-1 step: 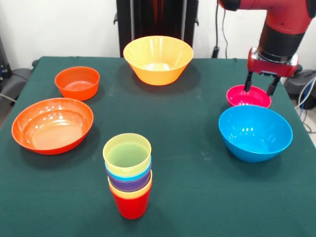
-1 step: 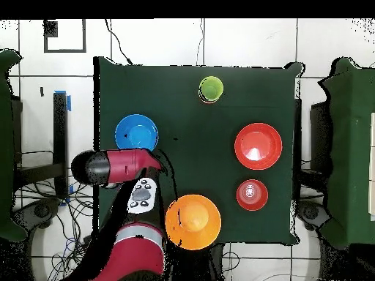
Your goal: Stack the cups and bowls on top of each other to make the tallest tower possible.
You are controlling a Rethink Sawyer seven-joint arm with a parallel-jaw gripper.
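Gripper (image 1: 259,89) open, fingers spread and lowered at the pink bowl (image 1: 249,97): one finger above it at the far rim, the other just outside on the right. Nothing held. Pink bowl sits on the counter (image 1: 187,163), just behind the blue bowl (image 1: 255,132); in the overhead view the arm covers the pink bowl. Yellow-orange bowl (image 1: 158,59) stands at the far centre, well apart. Small orange bowl (image 1: 77,82) and wide orange bowl (image 1: 52,124) lie on the opposite side, near each other. Tower (image 1: 129,175) at the near centre: nested cups only, red at the base, pale yellow on top. No bowl on it.
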